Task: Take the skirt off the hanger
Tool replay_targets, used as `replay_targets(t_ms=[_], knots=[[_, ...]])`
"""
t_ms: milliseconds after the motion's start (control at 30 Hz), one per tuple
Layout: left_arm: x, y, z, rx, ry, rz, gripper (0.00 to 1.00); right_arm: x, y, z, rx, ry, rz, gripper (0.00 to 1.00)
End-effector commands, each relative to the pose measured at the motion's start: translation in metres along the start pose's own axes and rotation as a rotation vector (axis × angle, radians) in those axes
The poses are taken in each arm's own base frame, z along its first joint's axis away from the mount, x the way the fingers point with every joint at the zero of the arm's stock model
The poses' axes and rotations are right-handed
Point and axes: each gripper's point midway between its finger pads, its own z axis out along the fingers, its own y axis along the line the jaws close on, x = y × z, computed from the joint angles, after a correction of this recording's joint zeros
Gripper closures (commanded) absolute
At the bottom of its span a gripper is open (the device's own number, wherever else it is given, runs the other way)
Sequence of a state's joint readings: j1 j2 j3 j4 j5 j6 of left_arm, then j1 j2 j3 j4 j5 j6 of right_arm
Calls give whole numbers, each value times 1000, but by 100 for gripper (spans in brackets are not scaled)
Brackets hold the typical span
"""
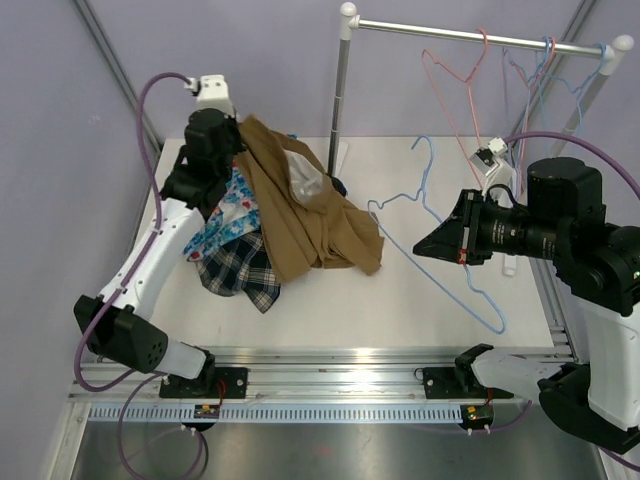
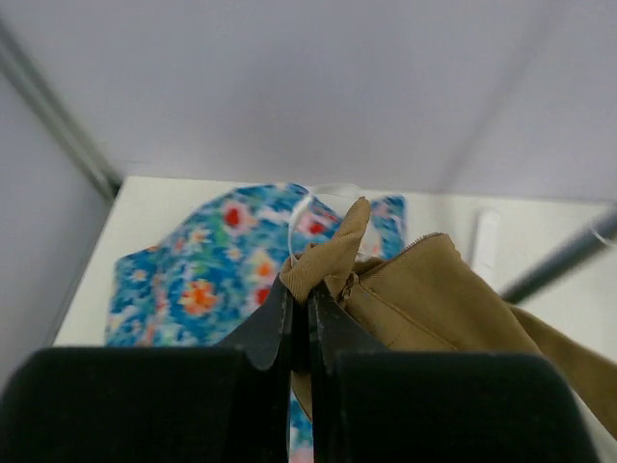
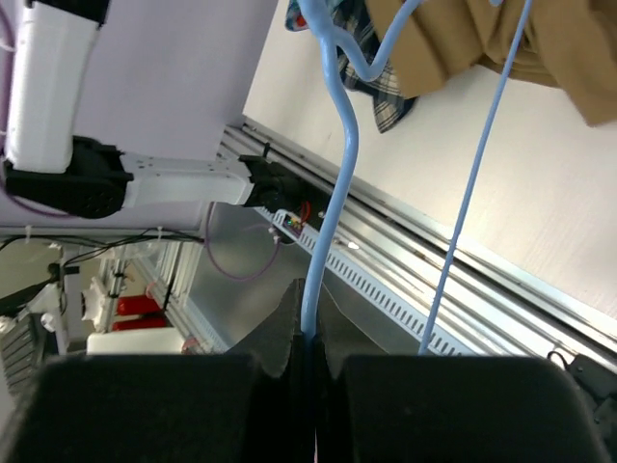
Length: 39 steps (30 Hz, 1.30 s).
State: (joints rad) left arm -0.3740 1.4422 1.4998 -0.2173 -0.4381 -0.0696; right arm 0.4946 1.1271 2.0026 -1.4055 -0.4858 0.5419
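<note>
**A:** How far along are we looking?

**B:** Most of the way, I'm judging. The left end effector (image 1: 238,135) is pinching a fold at the top edge of the skirt (image 1: 300,215), with its fingers pressed together on the tan cloth. That's plain in the left wrist view.

**A:** And the hanger?

**B:** The right end effector (image 3: 308,320) is clamping the light-blue wire of the hanger (image 3: 333,193) and holding it out over the counter (image 1: 330,300). No cloth is hanging from the frame. The wire is showing bare all the way round.

**A:** So the two are sitting apart?

**B:** Nearly. The hanger's nearest corner is lying just beside the skirt's right edge, and I can't tell whether it's touching. Nothing is looking threaded through.

**A:** Where's the skirt resting, then?

**B:** It's slumping over the floral garment (image 1: 225,215) and the tartan garment (image 1: 240,270) at the back left of the counter, with its top corner being held up by the left arm.

**A:** What's remaining?

**B:** I'm guessing only the tidying. The left arm is going to need to let the skirt go. The right arm is going to need to put the hanger down or back on the rail (image 1: 480,35), where other wire hangers are hanging.
</note>
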Motion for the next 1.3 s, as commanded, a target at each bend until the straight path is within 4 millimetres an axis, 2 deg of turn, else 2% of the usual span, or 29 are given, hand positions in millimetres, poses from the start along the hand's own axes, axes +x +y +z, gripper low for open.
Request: replay_targets(t_ms=[0,33,133,233,267,300,367,400,467,500,533,567,600,633,667,700,733,767,800,900,933,967,1067,1100,1167,1200,1233,1267], knots=[[-44,62,1,-155,-117,-132,100,40,-41,-17,198,108,35,100],[-43,86,3,-206,-112,-174,100,41,-45,-16,214,110,38,100],[-41,104,8,-214,-100,-209,100,41,-51,-15,238,108,36,100],[-42,86,6,-105,-107,-209,100,24,-60,-12,305,52,19,100],[-36,81,5,-77,-96,-214,100,12,-70,-9,360,11,11,100],[-37,77,2,-71,-101,-223,100,-5,-71,-4,371,-51,-6,100],[-41,78,-8,-79,-121,-227,100,-31,-84,3,447,-140,-22,100],[-37,79,-8,-80,-117,-219,100,-48,-83,10,444,-196,-37,100],[-24,83,1,-114,-86,-197,100,-70,-88,25,463,-235,-62,100],[-21,87,5,-138,-58,-176,100,-89,-80,30,439,-290,-84,100],[-14,91,12,-164,-27,-167,100,-99,-78,33,435,-311,-95,100],[26,101,33,-223,110,-145,100,-116,-81,44,454,-330,-108,100],[37,109,40,-262,158,-152,100,-132,-69,38,436,-386,-125,100],[33,117,50,-295,173,-169,100,-144,-65,37,438,-416,-136,100],[45,127,56,-345,216,-172,100,-157,-68,47,463,-426,-145,100],[80,141,66,-413,316,-181,100,-177,-49,32,427,-509,-167,100],[79,148,69,-446,322,-193,100,-187,-43,29,419,-541,-176,100],[91,167,63,-555,354,-176,100,-200,-44,37,431,-556,-187,100],[104,174,65,-611,372,-188,100,-213,-28,23,398,-629,-204,100],[128,194,65,-721,405,-194,100,-240,-21,23,396,-712,-236,100],[138,194,66,-731,429,-197,100,-246,-24,25,405,-727,-238,100],[145,212,62,-783,454,-254,100,-254,-24,27,405,-750,-243,100],[181,217,71,-752,568,-332,99,-268,-40,42,423,-755,-225,100],[186,216,73,-737,585,-345,73,-270,-47,50,430,-741,-216,100],[183,213,75,-709,568,-367,17,-278,-58,61,422,-733,-195,100],[191,212,71,-702,581,-367,1,-280,-60,66,418,-729,-190,100],[188,211,69,-695,566,-375,1,-282,-62,71,406,-722,-186,100],[169,210,62,-682,510,-394,1,-287,-69,78,411,-719,-177,100]])
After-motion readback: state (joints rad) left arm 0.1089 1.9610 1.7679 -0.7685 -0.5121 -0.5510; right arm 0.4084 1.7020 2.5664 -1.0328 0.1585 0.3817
